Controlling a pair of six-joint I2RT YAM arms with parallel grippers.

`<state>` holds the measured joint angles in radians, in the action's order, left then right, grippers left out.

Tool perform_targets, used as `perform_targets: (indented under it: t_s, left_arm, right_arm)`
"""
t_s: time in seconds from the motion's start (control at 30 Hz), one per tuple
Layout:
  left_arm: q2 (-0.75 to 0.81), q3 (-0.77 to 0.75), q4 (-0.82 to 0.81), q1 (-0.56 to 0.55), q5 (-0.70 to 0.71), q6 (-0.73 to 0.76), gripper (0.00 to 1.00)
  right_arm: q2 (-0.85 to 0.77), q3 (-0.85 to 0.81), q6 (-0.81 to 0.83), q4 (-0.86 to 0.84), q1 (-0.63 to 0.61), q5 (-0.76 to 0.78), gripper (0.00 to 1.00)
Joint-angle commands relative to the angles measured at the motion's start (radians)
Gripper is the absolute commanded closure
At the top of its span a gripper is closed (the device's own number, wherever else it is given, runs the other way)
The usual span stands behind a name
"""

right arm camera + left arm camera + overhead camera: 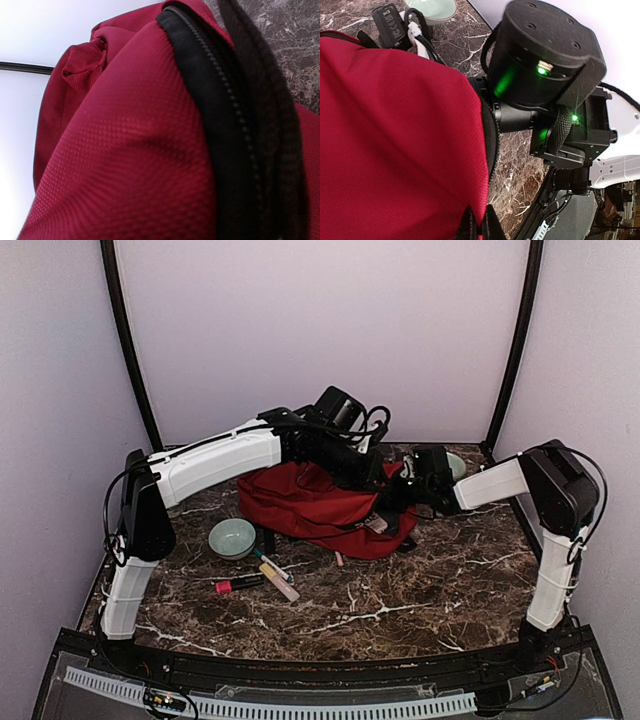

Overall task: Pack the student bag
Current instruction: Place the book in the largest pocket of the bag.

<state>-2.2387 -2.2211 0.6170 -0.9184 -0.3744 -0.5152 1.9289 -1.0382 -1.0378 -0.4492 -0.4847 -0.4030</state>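
Your left gripper [479, 227], jaws pressed together, nips the dark zipper edge of the student bag [300, 502], whose red bulk slumps directly beneath it. Your right gripper [428, 478] is likewise closed, hard against the side of the bag facing it. Whether it holds any cloth cannot be told. A pale green bowl [232, 536] sits well apart from both grippers.
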Motion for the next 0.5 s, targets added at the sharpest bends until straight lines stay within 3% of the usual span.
perform_targets:
  t_s: [0.0, 0.3, 0.4, 0.47]
  left_arm:
    - [0.033, -0.050, -0.061, -0.024, -0.098, 0.040, 1.00]
    - [0.033, -0.034, -0.068, -0.024, -0.121, 0.070, 1.00]
    - [0.033, -0.032, -0.052, -0.024, -0.100, 0.080, 1.00]
    - [0.034, -0.028, -0.038, -0.025, -0.086, 0.089, 1.00]
  right_arm:
    - [-0.021, -0.083, 0.109, 0.183, -0.009, 0.068, 1.00]
    - [-0.189, -0.041, 0.211, 0.367, -0.012, 0.121, 0.70]
    - [-0.246, -0.027, 0.237, 0.420, -0.012, 0.113, 0.45]
    - [-0.274, -0.023, 0.247, 0.454, -0.012, 0.096, 0.33]
